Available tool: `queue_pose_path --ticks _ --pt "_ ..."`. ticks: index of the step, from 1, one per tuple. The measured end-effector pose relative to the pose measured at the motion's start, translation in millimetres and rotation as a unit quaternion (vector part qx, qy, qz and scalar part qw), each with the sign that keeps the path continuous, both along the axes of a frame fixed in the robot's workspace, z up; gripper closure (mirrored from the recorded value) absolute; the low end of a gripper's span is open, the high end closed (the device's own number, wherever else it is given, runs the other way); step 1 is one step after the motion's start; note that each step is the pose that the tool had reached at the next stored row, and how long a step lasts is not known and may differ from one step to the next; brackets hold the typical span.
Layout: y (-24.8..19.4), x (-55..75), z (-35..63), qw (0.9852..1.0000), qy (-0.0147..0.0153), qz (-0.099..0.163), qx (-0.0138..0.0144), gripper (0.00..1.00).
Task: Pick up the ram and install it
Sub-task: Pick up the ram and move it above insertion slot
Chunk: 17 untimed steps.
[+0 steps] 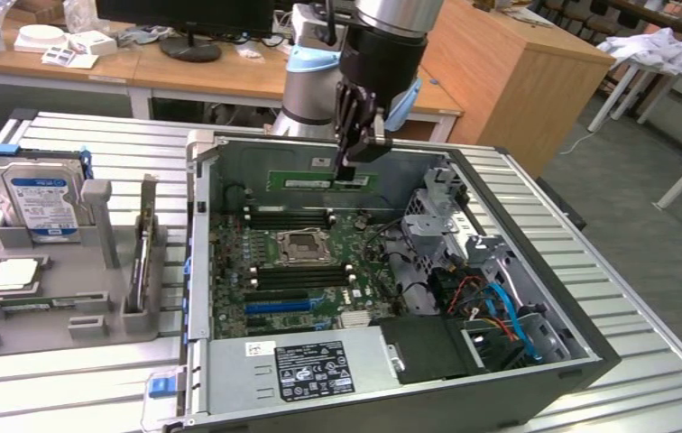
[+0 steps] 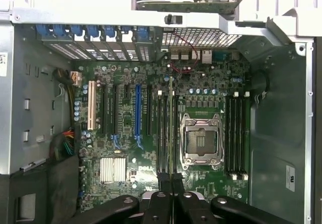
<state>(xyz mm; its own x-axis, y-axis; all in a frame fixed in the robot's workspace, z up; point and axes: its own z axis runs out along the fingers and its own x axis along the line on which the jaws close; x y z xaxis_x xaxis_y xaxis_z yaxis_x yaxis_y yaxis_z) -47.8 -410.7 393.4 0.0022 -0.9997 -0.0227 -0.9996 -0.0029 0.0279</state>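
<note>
My gripper point(image 1: 347, 174) hangs over the back part of the open computer case point(image 1: 203, 271), shut on the ram point(image 1: 305, 180), a long green stick held level above the motherboard point(image 1: 317, 271). In the wrist view the gripper point(image 2: 171, 177) has its black fingers point(image 2: 164, 181) pressed together on the ram point(image 2: 171, 128). The stick appears edge-on as a thin line running over the memory slots point(image 2: 162, 128) beside the empty processor socket point(image 2: 201, 136). More memory slots point(image 2: 236, 133) lie on the socket's other side.
At the exterior view's left a grey fixture point(image 1: 77, 307) holds a blue-labelled hard drive point(image 1: 41, 194) and a square silver processor chip point(image 1: 16, 273). Inside the case are a power supply point(image 1: 317, 365), a drive cage point(image 1: 449, 216) and loose cables point(image 1: 498, 307).
</note>
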Motion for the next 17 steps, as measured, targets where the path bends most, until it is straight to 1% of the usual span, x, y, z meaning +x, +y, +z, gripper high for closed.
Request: queue_pose_path --ticks 8,17 --pt "0.0 0.0 -14.5 1.0000 -0.0025 0.000 0.0000 0.88" --pt "0.0 0.0 -30.8 1.0000 -0.0030 0.000 0.0000 0.88"
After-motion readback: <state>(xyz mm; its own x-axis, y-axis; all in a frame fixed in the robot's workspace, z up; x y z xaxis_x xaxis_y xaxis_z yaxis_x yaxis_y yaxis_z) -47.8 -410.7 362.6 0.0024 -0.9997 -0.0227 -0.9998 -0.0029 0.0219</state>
